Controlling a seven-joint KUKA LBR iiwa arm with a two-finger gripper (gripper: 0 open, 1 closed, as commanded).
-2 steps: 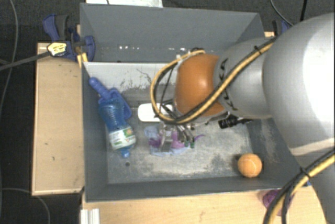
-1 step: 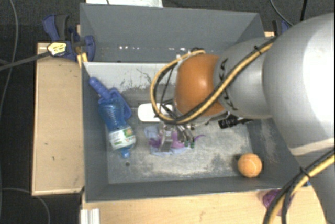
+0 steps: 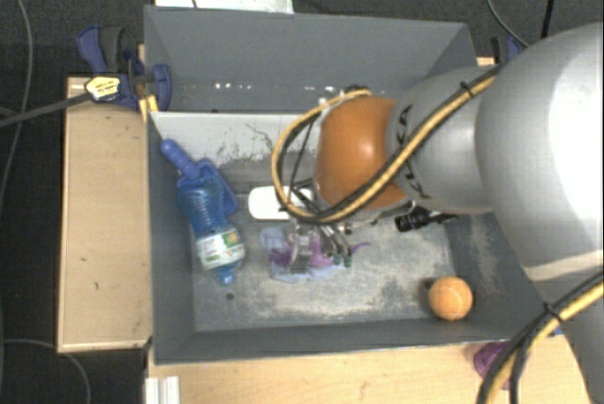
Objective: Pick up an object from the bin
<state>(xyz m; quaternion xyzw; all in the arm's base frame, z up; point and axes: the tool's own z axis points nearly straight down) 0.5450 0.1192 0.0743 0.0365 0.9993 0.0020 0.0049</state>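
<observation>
Purple clump (image 3: 285, 259) mid-bin, partly hidden under the orange-covered wrist (image 3: 354, 157), shape unclear; whether the jaws are open cannot be told.

Bin (image 3: 377, 291) contents, counted: 1 blue plastic bottle (image 3: 211, 223) w/ white-green label; 1 smaller blue item (image 3: 177, 155) at the bottle's far end, kind unclear; 1 white oblong obj (image 3: 267, 204), partly hidden; 1 orange ball (image 3: 450, 297); 1 purple-and-clear thing (image 3: 300, 259), poss. more than 1 piece, can't tell. Approx. 5 loose things in all.
</observation>
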